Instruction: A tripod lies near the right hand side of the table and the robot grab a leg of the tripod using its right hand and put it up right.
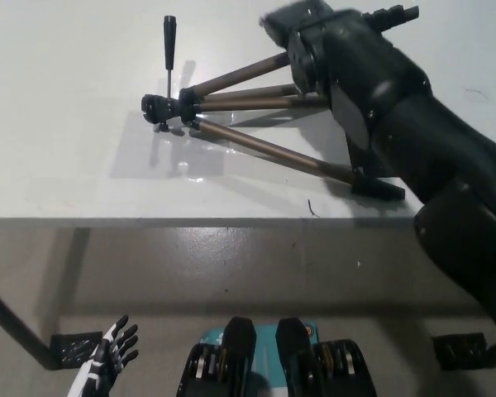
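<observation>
Right hand [302, 37] over tripod [240, 107] legs; left hand [112, 360] low

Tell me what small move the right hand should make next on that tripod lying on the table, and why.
Probably lower the right hand onto the far leg and close on it. The tripod lies flat on the table with its legs spread, and the black arm covers their far ends, so a grip cannot be confirmed. The left hand rests low, below the table.

a black mat [360, 153] lies on the white table [66, 165].
</observation>
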{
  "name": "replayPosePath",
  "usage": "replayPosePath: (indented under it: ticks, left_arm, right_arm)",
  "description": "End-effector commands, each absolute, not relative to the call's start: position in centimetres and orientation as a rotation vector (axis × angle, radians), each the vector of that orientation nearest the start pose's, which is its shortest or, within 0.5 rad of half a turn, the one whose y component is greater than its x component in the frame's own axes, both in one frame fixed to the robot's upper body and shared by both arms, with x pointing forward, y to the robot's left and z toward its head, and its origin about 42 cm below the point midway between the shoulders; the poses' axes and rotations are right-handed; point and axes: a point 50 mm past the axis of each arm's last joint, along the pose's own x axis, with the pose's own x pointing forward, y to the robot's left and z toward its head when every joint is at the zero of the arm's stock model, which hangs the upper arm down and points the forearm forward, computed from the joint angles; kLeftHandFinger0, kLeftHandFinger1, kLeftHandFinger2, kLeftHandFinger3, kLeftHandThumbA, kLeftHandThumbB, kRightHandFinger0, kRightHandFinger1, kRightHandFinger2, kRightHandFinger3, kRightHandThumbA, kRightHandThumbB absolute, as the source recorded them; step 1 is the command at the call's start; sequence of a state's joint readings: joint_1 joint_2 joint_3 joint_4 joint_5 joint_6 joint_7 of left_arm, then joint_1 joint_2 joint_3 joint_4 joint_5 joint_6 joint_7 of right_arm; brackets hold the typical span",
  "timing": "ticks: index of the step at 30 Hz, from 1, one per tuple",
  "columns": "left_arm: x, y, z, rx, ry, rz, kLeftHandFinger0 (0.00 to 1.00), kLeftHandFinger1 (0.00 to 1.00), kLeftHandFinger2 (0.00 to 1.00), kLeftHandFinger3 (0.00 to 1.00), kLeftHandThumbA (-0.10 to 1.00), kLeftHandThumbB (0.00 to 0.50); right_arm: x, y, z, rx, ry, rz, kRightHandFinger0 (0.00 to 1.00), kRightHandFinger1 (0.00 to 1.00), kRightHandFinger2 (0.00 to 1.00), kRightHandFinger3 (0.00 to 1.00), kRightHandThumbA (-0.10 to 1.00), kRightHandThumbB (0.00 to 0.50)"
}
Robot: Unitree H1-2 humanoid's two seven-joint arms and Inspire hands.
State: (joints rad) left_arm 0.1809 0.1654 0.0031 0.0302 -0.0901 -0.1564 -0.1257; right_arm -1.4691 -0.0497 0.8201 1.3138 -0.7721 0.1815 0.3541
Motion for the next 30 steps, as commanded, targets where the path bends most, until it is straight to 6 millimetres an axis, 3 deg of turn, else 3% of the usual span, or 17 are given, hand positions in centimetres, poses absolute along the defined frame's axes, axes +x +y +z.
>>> replayPosePath:
  ticks: [1,3,4,5,6,7,8,9,14,16,19,21,22,23,26,27,30]
  left_arm:
    - [21.4,27.6,6.8,0.101,-0.012,-0.113,1.0,1.0,1.0,1.0,1.0,0.279]
    - [21.4,27.6,6.9,0.102,-0.023,-0.108,1.0,1.0,1.0,1.0,1.0,0.261]
    - [21.5,27.6,6.9,0.105,-0.029,-0.108,1.0,1.0,1.0,1.0,1.0,0.26]
    - [21.7,27.6,7.0,0.111,-0.038,-0.108,1.0,1.0,1.0,1.0,1.0,0.261]
    - [21.7,27.6,7.0,0.113,-0.042,-0.106,1.0,1.0,1.0,1.0,1.0,0.262]
    - [22.0,27.7,7.1,0.111,-0.038,-0.103,1.0,1.0,1.0,1.0,1.0,0.265]
    - [22.0,27.7,7.1,0.11,-0.036,-0.103,1.0,1.0,1.0,1.0,1.0,0.267]
    - [22.0,27.8,7.3,0.108,-0.037,-0.102,1.0,1.0,1.0,1.0,1.0,0.265]
    - [22.1,27.8,7.2,0.112,-0.024,-0.107,1.0,1.0,1.0,1.0,1.0,0.284]
    - [22.0,27.8,7.2,0.12,-0.027,-0.107,1.0,1.0,1.0,1.0,1.0,0.28]
    - [21.9,27.8,6.9,0.112,-0.013,-0.11,1.0,1.0,1.0,1.0,1.0,0.305]
    - [22.2,27.6,6.7,0.099,-0.01,-0.114,1.0,1.0,1.0,1.0,1.0,0.318]
    - [22.2,27.7,6.7,0.101,-0.006,-0.116,1.0,1.0,1.0,1.0,1.0,0.32]
    - [21.9,27.6,6.6,0.104,0.006,-0.114,1.0,1.0,1.0,1.0,1.0,0.324]
    - [21.9,27.5,6.5,0.098,0.004,-0.123,1.0,1.0,1.0,1.0,1.0,0.302]
    - [21.7,27.4,6.3,0.093,0.0,-0.122,1.0,1.0,1.0,1.0,1.0,0.291]
    - [21.3,27.3,5.8,0.115,-0.001,-0.117,1.0,1.0,1.0,1.0,1.0,0.284]
  right_arm:
    - [59.1,-7.4,37.4,-1.922,0.09,0.277,1.0,1.0,1.0,1.0,1.0,0.5]
    - [59.3,-8.8,35.6,-2.034,0.007,0.186,1.0,1.0,1.0,1.0,0.94,0.5]
    - [59.3,-9.2,35.4,-2.032,-0.033,0.151,1.0,1.0,0.96,1.0,0.68,0.324]
    - [59.3,-9.8,35.1,-2.037,-0.113,0.092,0.52,0.49,0.55,0.95,0.34,0.312]
    - [59.3,-10.0,34.9,-2.065,-0.162,0.07,0.32,0.34,0.43,0.87,0.25,0.296]
    - [59.4,-10.7,35.2,-2.104,-0.346,-0.012,0.01,0.01,0.08,0.62,0.06,0.367]
    - [59.3,-10.8,35.3,-2.105,-0.375,-0.026,0.0,0.0,0.07,0.55,0.05,0.378]
    - [59.3,-11.0,35.5,-2.06,-0.452,-0.051,0.0,0.0,0.08,0.43,0.0,0.356]
    - [59.1,-10.9,37.0,-1.903,-0.613,-0.081,0.0,0.0,0.38,0.35,-0.1,0.307]
    - [59.1,-10.7,37.6,-1.797,-0.595,-0.107,0.0,0.0,0.33,0.42,-0.1,0.274]
    - [59.0,-10.2,38.3,-1.564,-0.588,-0.139,0.0,0.0,0.29,0.26,-0.1,0.206]
    - [58.9,-9.7,39.9,-1.367,-0.594,-0.144,0.0,0.05,0.53,0.2,-0.1,0.094]
    - [58.9,-9.5,40.4,-1.298,-0.599,-0.139,0.0,0.06,0.55,0.2,-0.1,0.095]
    - [58.8,-8.8,41.4,-1.204,-0.607,-0.132,0.0,0.11,0.65,0.24,-0.1,0.073]
    - [58.4,-7.8,43.7,-1.036,-0.657,-0.154,0.0,0.19,0.71,0.7,-0.1,0.081]
    - [58.3,-7.4,44.6,-0.979,-0.664,-0.162,0.0,0.2,0.74,0.78,-0.1,0.096]
    - [58.0,-6.7,46.2,-0.869,-0.678,-0.173,0.0,0.19,0.7,0.77,-0.1,0.085]
